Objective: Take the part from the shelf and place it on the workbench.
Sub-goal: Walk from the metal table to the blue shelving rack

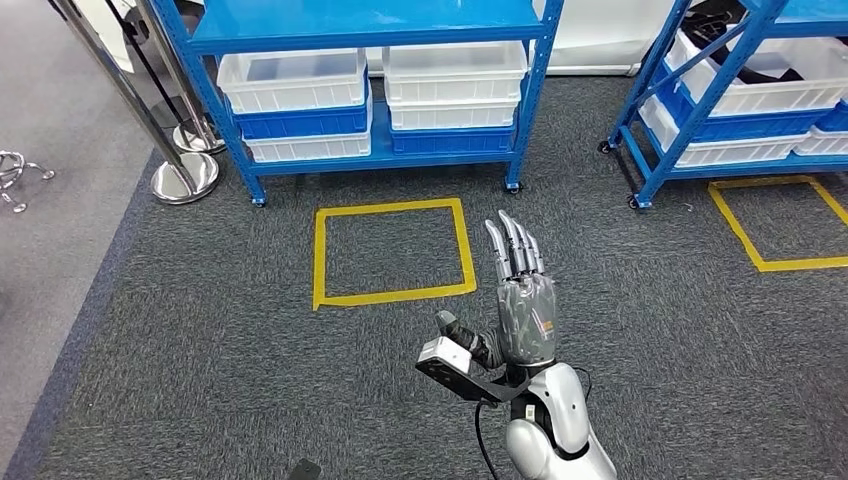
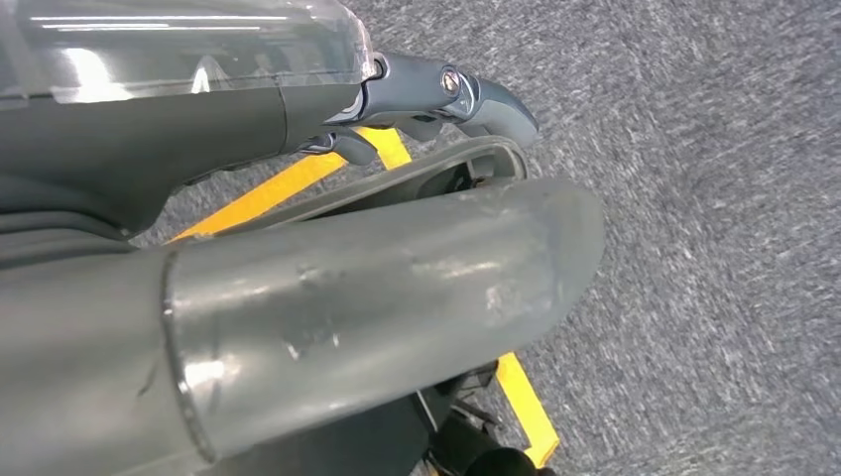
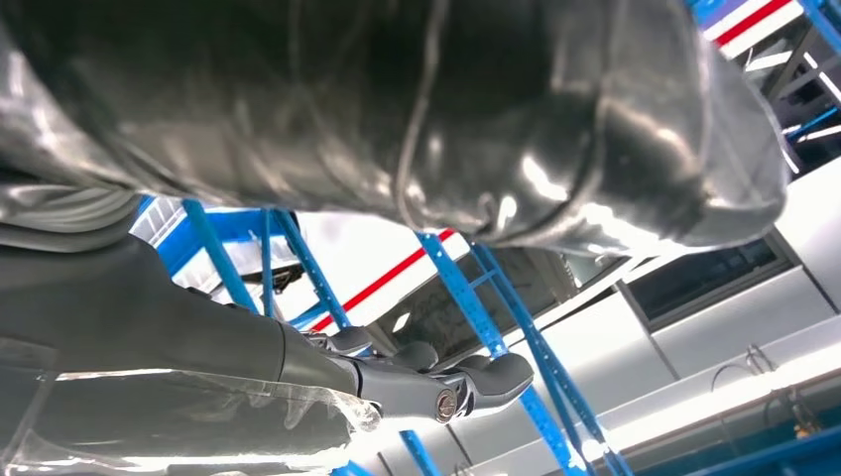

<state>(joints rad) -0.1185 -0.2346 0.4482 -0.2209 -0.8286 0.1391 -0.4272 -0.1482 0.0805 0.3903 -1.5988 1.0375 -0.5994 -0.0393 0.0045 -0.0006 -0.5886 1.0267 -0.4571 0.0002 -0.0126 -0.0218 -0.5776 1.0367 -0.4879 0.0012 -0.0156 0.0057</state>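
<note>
The left hand (image 2: 298,297), thumb and dark fingers extended and holding nothing, hangs over grey carpet (image 2: 714,198) crossed by yellow tape (image 2: 526,402)

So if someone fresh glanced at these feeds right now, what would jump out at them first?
Probably the right hand, raised low in the middle of the head view with fingers stretched flat and nothing in it. Just beyond it on the grey carpet is a yellow tape square, and behind that a blue shelf rack with stacked white and blue bins. A second blue rack with its own tape square stands at the right.
</note>
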